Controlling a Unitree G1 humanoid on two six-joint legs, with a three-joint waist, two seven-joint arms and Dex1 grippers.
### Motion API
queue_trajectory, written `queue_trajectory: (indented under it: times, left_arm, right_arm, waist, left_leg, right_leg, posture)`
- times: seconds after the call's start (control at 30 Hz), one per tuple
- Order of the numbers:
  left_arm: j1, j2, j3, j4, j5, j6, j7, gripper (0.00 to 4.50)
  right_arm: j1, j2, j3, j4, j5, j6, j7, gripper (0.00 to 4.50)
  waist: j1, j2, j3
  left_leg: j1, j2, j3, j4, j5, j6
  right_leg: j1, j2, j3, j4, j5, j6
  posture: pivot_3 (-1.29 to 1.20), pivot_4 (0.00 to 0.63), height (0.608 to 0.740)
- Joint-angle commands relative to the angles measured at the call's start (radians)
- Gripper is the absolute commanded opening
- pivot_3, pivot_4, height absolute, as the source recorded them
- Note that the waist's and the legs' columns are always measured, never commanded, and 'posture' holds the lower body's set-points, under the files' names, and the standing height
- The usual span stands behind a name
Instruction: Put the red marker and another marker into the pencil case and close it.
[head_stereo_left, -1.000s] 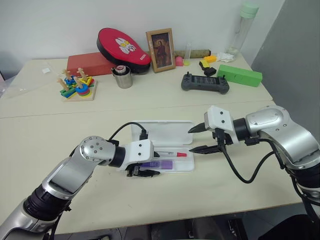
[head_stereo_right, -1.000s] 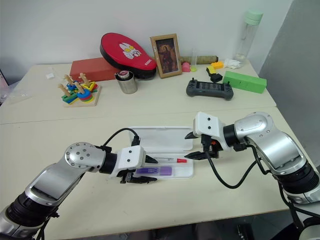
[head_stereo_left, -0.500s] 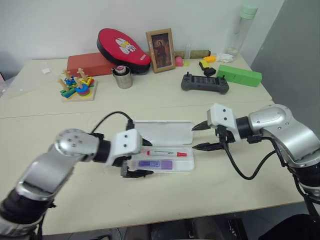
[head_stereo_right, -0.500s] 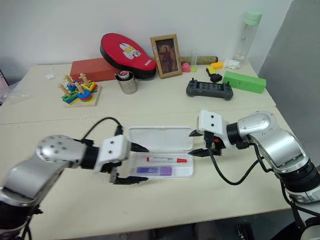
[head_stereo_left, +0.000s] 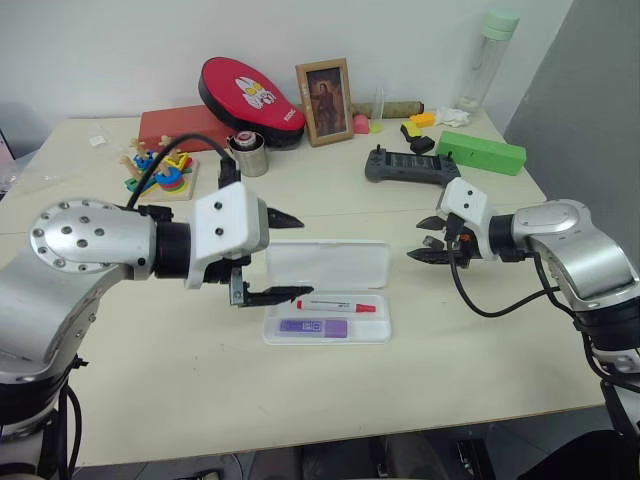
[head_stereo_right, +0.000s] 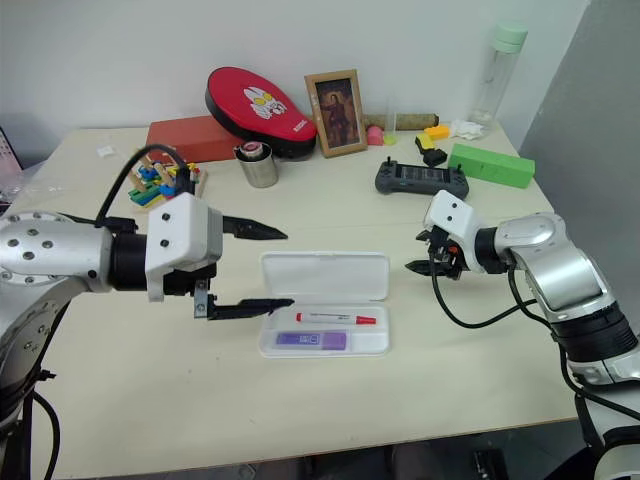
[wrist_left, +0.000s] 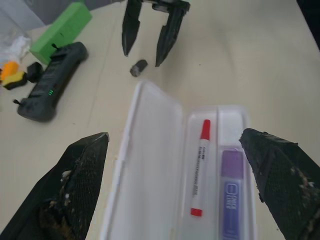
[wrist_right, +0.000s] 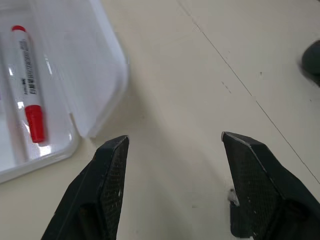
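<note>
Bare table (head_stereo_left: 470, 330) around open pencil case (head_stereo_left: 326, 290); clutter well behind.

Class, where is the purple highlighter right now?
The purple highlighter lies inside the open pencil case at table centre, in the compartment beside the red marker.

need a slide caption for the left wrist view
Open pencil case holding the red marker and purple highlighter, seen between the open left gripper, with the right gripper beyond.
</note>
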Motion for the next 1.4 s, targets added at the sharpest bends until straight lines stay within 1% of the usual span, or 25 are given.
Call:
queue_trajectory:
  times: [0.03,0.13,0.23,0.33,0.43,0.6,0.8,1.07,1.17,1.4]
  left_arm:
    - [-0.031,0.011,-0.031,0.005,0.043,-0.014,0.038,4.47]
    - [-0.063,-0.006,-0.098,0.015,0.101,-0.046,0.061,4.47]
    - [-0.099,-0.04,-0.128,0.035,0.111,-0.046,0.077,4.47]
    - [-0.133,-0.037,-0.175,0.093,0.184,-0.094,0.077,4.47]
    - [-0.158,-0.05,-0.199,0.131,0.22,-0.128,0.076,4.47]
    - [-0.166,-0.064,-0.202,0.151,0.235,-0.139,0.064,4.47]
    - [-0.133,-0.051,-0.189,0.156,0.253,-0.157,0.052,4.47]
    - [-0.126,-0.047,-0.179,0.173,0.264,-0.165,0.052,4.47]
    - [-0.125,-0.05,-0.179,0.174,0.266,-0.167,0.049,4.5]
    - [-0.118,-0.048,-0.177,0.179,0.27,-0.174,0.046,4.5]
  right_arm:
    - [-0.005,0.009,-0.049,0.04,-0.014,-0.022,-0.029,3.1]
    - [-0.004,0.041,-0.051,0.104,-0.039,-0.032,-0.077,3.1]
    - [-0.023,0.089,-0.072,0.158,-0.033,-0.017,-0.112,3.1]
    - [-0.039,0.111,-0.056,0.259,-0.08,-0.065,-0.147,3.1]
    - [-0.047,0.129,-0.046,0.316,-0.104,-0.096,-0.155,3.1]
    - [-0.077,0.16,-0.05,0.41,-0.137,-0.136,-0.176,3.1]
    - [-0.099,0.188,-0.072,0.511,-0.139,-0.157,-0.176,3.1]
    - [-0.113,0.21,-0.089,0.615,-0.136,-0.126,-0.177,3.1]
    - [-0.115,0.214,-0.101,0.634,-0.137,-0.115,-0.183,2.59]
    - [-0.103,0.209,-0.111,0.608,-0.133,-0.094,-0.171,0.9]
  waist:
    - [0.0,0.0,0.0]
    - [0.0,0.0,0.0]
    - [0.0,0.0,0.0]
    - [-0.001,0.0,0.0]
    - [0.0,0.0,0.0]
    - [-0.003,0.0,0.0]
    - [-0.003,0.001,0.0]
    - [-0.003,0.001,0.0]
    - [-0.003,0.001,0.0]
    - [-0.002,0.001,0.0]
  left_leg:
    - [0.0,0.0,0.0,0.0,0.0,0.0]
    - [0.0,0.0,0.0,0.0,0.0,0.0]
    - [0.0,0.0,0.0,0.0,0.0,0.0]
    - [0.0,0.0,0.0,0.001,0.0,0.0]
    - [0.0,0.0,0.0,0.0,0.0,0.0]
    - [-0.001,0.0,0.0,0.0,0.0,0.0]
    - [-0.001,0.0,0.0,0.0,0.0,0.0]
    - [0.0,0.0,0.0,0.0,0.0,0.0]
    - [0.0,0.0,0.0,0.0,0.0,0.0]
    - [0.0,0.0,0.0,0.001,0.0,0.0]
  right_leg:
    - [0.0,0.0,0.0,0.0,0.0,0.0]
    - [0.0,0.0,0.0,0.0,0.0,0.0]
    - [0.0,0.0,0.0,0.0,0.0,0.0]
    - [0.0,0.0,0.0,0.0,0.0,0.0]
    - [0.0,0.0,0.0,0.0,0.001,-0.001]
    - [0.0,0.0,0.001,-0.001,0.002,-0.003]
    - [-0.001,0.0,0.001,0.0,0.002,-0.003]
    - [0.0,0.0,0.001,0.0,0.002,-0.003]
    - [0.0,0.0,0.001,0.0,0.002,-0.003]
    - [0.0,0.0,0.001,0.0,0.002,-0.003]
  posture:
    - [0.0,0.15,0.74]
    - [0.0,0.15,0.74]
    - [0.0,0.15,0.74]
    - [0.0,0.15,0.74]
    - [0.0,0.15,0.74]
    - [0.0,0.15,0.74]
    - [0.0,0.15,0.74]
    - [0.0,0.15,0.74]
    - [0.0,0.15,0.74]
    - [0.0,0.15,0.74]
